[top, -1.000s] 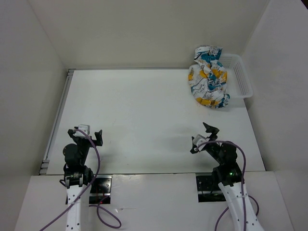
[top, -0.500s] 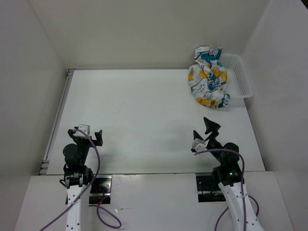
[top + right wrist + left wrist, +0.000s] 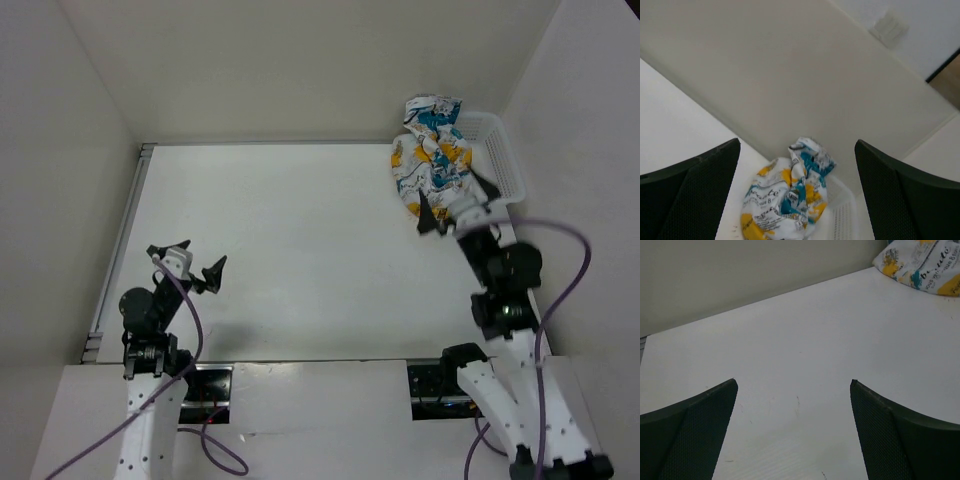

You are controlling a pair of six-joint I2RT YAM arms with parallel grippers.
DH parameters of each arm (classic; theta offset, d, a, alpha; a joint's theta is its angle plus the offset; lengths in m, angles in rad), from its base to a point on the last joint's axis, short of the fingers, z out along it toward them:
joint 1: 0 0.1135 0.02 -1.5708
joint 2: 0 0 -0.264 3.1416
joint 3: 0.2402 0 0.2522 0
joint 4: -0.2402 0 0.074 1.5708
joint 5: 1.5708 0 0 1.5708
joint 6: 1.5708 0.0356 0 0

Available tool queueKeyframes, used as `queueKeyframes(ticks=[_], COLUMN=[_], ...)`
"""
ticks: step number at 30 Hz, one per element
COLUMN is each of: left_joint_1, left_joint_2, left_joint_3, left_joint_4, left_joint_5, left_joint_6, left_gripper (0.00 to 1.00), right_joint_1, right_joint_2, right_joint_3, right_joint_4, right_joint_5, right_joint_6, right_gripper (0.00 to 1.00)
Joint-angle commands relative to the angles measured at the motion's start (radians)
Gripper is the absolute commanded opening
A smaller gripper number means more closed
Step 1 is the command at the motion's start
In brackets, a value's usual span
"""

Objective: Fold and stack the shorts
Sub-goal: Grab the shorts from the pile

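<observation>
At the near left corner of the white worktop (image 3: 300, 230), the left gripper (image 3: 200, 257) hangs with its fingers spread, holding nothing. Toward the far right corner, the right gripper (image 3: 455, 203), also spread wide and empty, is high above the table, still well away from the crumpled shorts (image 3: 430, 160). They are heaped against a white basket (image 3: 503, 160) below plain pale walls (image 3: 300, 70).
</observation>
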Motion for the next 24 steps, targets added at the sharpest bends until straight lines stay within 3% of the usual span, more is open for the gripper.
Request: queueKeyframes(ticks=[1,2,3,4,5,6,8,11,17,19,21,24], left_joint_1=[-0.025,-0.025,-0.025,-0.025,-0.025,-0.025,-0.036,-0.072,-0.237,-0.246,-0.255,-0.255], left_joint_2=[0.243,0.335,0.530,0.631,0.837,0.936,1.190,1.416,1.525,1.546,1.546,1.555], left_joint_3=[0.189,0.320,0.406,0.503,0.607,0.815,0.994,1.220,1.301,1.302,1.302,1.277], left_joint_4=[0.114,0.094,0.001,-0.068,-0.218,-0.295,-0.506,-0.720,-0.777,-0.778,-0.778,-0.778], left_joint_5=[-0.156,-0.177,-0.188,-0.188,-0.188,-0.215,-0.310,-0.345,-0.352,-0.320,-0.301,-0.291], left_joint_6=[0.004,0.004,0.004,0.004,0.004,0.004,0.004,0.004,0.004,0.004,0.004,0.004], left_gripper=[1.00,1.00,1.00,1.00,1.00,1.00,1.00,1.00,1.00,1.00,1.00,1.00], right_joint_1=[0.002,0.013,0.013,0.013,0.013,0.013,-0.018,-0.075,-0.219,-0.269,-0.291,-0.291], right_joint_2=[0.397,0.494,0.648,0.698,0.734,0.757,0.768,0.811,1.086,1.157,1.186,1.208], right_joint_3=[0.373,0.444,0.509,0.604,0.629,0.643,0.643,0.652,0.768,0.825,0.847,0.830], right_joint_4=[-0.075,-0.100,-0.130,-0.196,-0.224,-0.247,-0.313,-0.414,-0.569,-0.578,-0.579,-0.579], right_joint_5=[0.206,0.394,0.466,0.514,0.537,0.548,0.536,0.468,0.388,0.379,0.379,0.379], right_joint_6=[0.154,0.263,0.299,0.320,0.350,0.379,0.512,0.666,0.838,0.886,0.906,0.918], right_gripper=[1.00,1.00,1.00,1.00,1.00,1.00,1.00,1.00,1.00,0.94,0.80,0.71])
